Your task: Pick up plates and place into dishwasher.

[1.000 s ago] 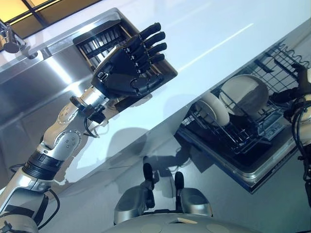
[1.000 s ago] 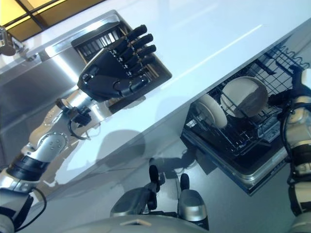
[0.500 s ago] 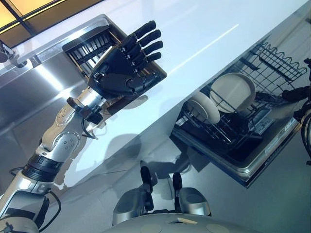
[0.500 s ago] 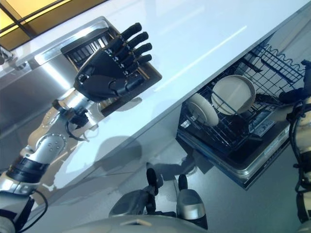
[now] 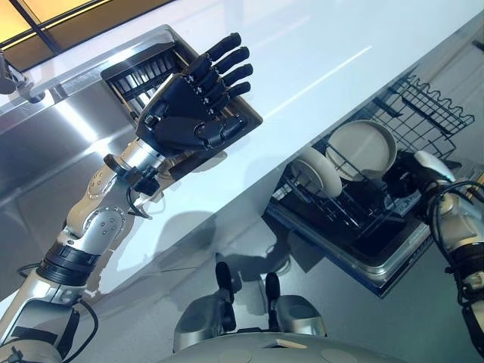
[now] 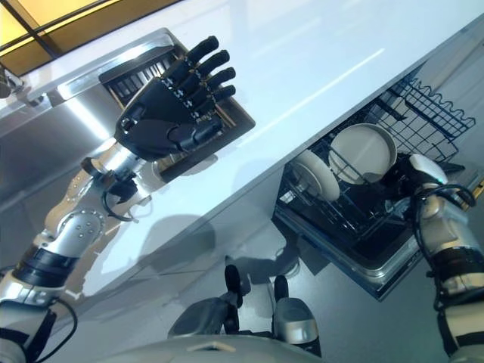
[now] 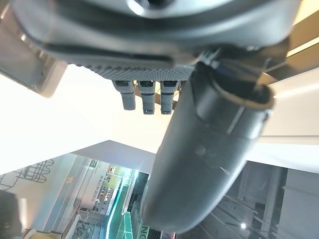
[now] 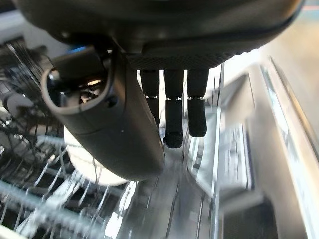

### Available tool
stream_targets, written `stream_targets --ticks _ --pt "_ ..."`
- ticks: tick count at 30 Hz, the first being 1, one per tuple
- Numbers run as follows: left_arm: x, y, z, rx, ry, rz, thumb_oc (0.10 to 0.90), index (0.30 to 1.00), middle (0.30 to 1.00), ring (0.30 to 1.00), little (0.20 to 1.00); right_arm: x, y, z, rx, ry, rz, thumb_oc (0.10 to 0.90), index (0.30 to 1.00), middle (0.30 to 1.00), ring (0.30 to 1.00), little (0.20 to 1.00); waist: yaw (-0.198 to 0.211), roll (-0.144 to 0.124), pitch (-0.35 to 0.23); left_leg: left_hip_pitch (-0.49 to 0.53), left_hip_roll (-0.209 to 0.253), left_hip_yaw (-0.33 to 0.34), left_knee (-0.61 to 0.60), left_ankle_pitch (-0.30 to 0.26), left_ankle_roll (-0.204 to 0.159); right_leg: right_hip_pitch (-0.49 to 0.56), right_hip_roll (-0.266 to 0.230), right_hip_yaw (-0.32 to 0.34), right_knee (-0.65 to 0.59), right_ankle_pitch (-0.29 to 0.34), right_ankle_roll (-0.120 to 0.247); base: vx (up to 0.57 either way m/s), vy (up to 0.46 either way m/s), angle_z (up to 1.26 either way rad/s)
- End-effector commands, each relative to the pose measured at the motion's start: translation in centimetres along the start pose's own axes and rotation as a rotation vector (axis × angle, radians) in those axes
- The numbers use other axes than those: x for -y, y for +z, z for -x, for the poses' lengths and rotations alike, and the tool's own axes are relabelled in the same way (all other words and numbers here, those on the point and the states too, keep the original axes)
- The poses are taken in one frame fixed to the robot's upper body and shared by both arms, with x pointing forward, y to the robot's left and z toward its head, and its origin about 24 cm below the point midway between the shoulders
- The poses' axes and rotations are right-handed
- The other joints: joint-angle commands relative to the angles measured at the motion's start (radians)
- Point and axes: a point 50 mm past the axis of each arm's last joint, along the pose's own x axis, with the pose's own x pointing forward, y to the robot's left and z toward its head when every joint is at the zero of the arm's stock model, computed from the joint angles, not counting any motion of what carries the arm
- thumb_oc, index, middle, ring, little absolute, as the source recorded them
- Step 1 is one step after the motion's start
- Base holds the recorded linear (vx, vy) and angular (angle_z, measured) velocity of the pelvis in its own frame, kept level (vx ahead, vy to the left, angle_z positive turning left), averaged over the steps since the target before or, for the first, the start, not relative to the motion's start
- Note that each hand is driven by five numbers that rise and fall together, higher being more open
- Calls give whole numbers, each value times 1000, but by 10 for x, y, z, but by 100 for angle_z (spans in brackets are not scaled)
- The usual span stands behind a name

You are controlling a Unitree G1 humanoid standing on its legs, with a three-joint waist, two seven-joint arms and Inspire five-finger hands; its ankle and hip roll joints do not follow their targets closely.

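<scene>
At the far left, a steel sink (image 5: 53, 140) is lying beside the white counter (image 5: 318, 53), with a dark slotted rack (image 5: 147, 72) sitting at the sink's counter-side end. The left hand (image 5: 193, 106) is hanging above that rack with its fingers straight and spread, palm side down, holding nothing; its wrist view is showing the fingers (image 7: 144, 99) extended and the thumb standing out against bright background.

Moving right, the counter is running diagonally across the scene, its edge overhanging the open dishwasher (image 5: 378, 261). The dishwasher's wire basket (image 5: 423, 106) is pulled out below the counter edge. Two white plates are standing on edge in it: a smaller plate (image 5: 318, 170) nearer the counter and a larger plate (image 5: 363, 147) just beside it, further along the basket.

At the far right, the right hand (image 6: 412, 175) is reaching into the basket, close beside the larger plate, its back bearing a white cover. In the right wrist view its fingers (image 8: 174, 122) are pointing straight down over the wire tines, closing and gripping nothing, with a pale plate (image 8: 92, 172) showing past the thumb.
</scene>
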Motion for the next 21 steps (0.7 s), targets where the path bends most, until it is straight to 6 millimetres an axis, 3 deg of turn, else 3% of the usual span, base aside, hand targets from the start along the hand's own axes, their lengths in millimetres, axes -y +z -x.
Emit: stream_targets --ticks 1,21 --pt "12 12 -1 152 -47 1 800 900 900 900 900 34 -10 -2 -67 -107 123 100 300 300 300 200 30 6 -124 95 7 -14 7 -148 -32 -76 45 -36 100 -27 29 2 -20 5" --pt "18 17 -5 137 -72 -1 800 900 900 900 900 3 -65 3 -377 130 202 100 300 300 300 200 51 -7 -86 78 12 -22 11 -139 -33 -91 43 -46 107 -19 29 0 -9 2"
